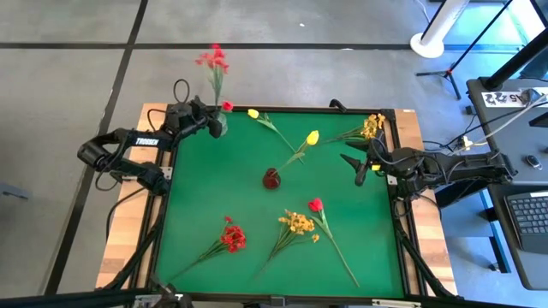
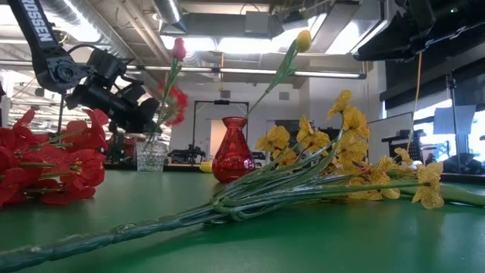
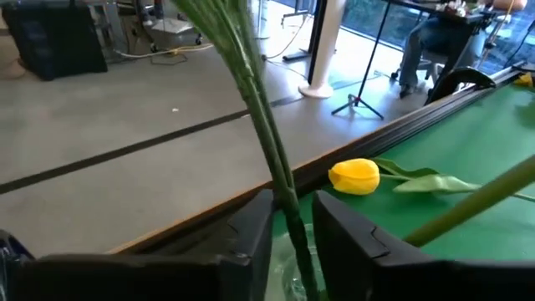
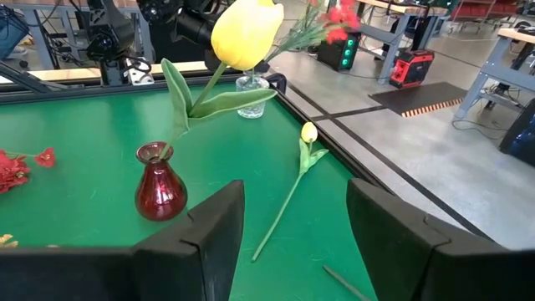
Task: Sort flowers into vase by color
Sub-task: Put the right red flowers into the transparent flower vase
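A clear glass vase point(image 2: 151, 155) stands at the table's far left corner with a red spray point(image 1: 214, 60) and a red tulip point(image 2: 179, 47) in it. My left gripper point(image 3: 292, 209) is level beside it, open, with the spray's green stems point(image 3: 259, 100) between its fingers. A red vase point(image 4: 160, 182) at mid-table holds a yellow tulip point(image 4: 247, 32) leaning to the right. My right gripper point(image 4: 292, 242) hovers open at the right edge with nothing between its fingers. Lying on the mat are a yellow tulip point(image 1: 253, 113), a yellow spray point(image 1: 372, 126), a red spray point(image 1: 233, 238), another yellow spray point(image 1: 298, 222) and a red tulip point(image 1: 316, 204). My left gripper has the red spray's stems point(image 3: 284, 188) between its two fingers, just above the glass vase's mouth, coming at them level and across them. A gap shows between the stems and one finger point(image 3: 351, 234). I cannot tell whether the other finger touches them. The stems stand upright in the vase.
A raised dark frame point(image 1: 282, 109) runs around the green mat. The mat's middle strip between the red vase and the near flowers is bare. Beyond the far edge is grey floor with a white stand point(image 1: 432, 38). A desk with a keyboard point(image 1: 527, 214) stands to the right.
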